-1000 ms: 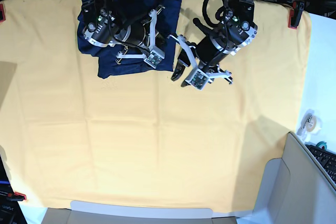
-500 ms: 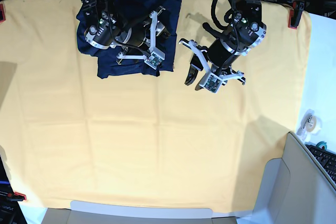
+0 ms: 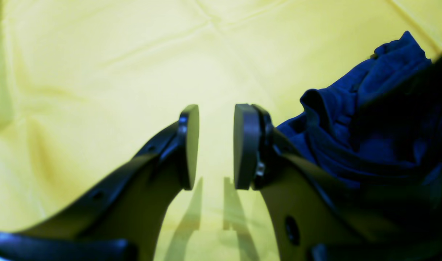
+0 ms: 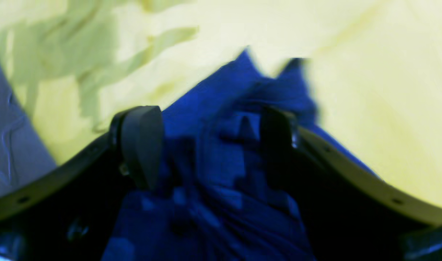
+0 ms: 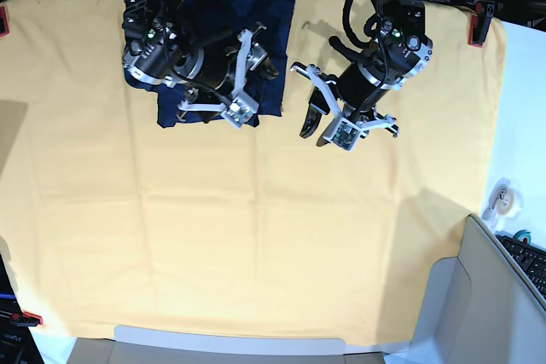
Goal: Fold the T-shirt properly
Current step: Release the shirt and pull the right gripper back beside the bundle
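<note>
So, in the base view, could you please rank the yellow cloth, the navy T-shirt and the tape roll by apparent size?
1. Yellow cloth
2. T-shirt, partly hidden by an arm
3. Tape roll

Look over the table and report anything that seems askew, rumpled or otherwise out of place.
The T-shirt lies folded near the far edge of the yellow cloth, but its folds look bunched and uneven under the right gripper, with ragged points sticking up. The left gripper hangs beside it, empty.
</note>
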Robot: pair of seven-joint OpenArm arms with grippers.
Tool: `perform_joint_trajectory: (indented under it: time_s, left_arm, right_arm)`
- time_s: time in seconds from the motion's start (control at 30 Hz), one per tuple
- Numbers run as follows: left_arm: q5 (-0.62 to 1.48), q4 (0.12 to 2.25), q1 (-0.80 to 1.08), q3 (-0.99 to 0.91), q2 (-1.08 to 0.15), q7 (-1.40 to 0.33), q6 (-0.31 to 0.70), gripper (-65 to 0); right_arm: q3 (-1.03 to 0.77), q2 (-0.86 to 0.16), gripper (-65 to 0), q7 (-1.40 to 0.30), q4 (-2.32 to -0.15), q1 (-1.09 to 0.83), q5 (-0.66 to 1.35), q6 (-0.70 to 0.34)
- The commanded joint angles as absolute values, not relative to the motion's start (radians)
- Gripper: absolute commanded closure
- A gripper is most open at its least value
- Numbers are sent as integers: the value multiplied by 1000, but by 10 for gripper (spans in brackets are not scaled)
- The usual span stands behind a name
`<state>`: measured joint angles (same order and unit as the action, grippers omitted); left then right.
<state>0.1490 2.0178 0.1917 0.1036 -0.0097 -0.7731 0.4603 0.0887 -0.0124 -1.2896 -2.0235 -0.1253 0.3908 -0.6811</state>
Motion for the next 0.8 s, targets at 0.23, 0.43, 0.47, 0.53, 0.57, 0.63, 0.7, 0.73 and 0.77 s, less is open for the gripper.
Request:
perform_joint_trajectory:
  time_s: [0.23, 0.43, 0.47, 0.53, 0.57, 0.63, 0.7, 0.73, 0.77]
  left_arm:
    - [162, 2035, 208, 102, -8, -743, 458, -148]
    - [162, 2035, 208, 102, -7, -743, 458, -148]
    - [162, 2035, 208, 104, -5, -743, 458, -148]
    - [162, 2034, 208, 104, -5, -743, 458, -148]
    - [162, 2034, 208, 104, -5, -743, 458, -148]
    - [162, 2034, 208, 104, -5, -743, 458, -148]
    - [162, 2034, 208, 104, -5, -743, 458, -148]
    - [162, 2034, 208, 104, -5, -743, 458, -148]
    - [162, 2034, 208, 104, -5, -743, 458, -148]
  right_arm:
    - [-460, -131, -415, -1288, -2000, -166, 736, -688]
    - [-447, -199, -415, -1283, -1862, -168, 773, -693]
    - [-447, -199, -415, -1285, -1842, -166, 773, -693]
    - [-444, -206, -415, -1285, -1816, -165, 773, -694]
    - [-437, -214, -416, -1282, -1805, -163, 773, -694]
    - [-412, -229, -416, -1280, -1782, -162, 773, -694]
    - [-386, -234, -416, -1280, -1761, -150, 773, -694]
    - [-372, -234, -416, -1280, -1747, -148, 773, -694]
    - [-363, -234, -416, -1280, -1735, -145, 773, -694]
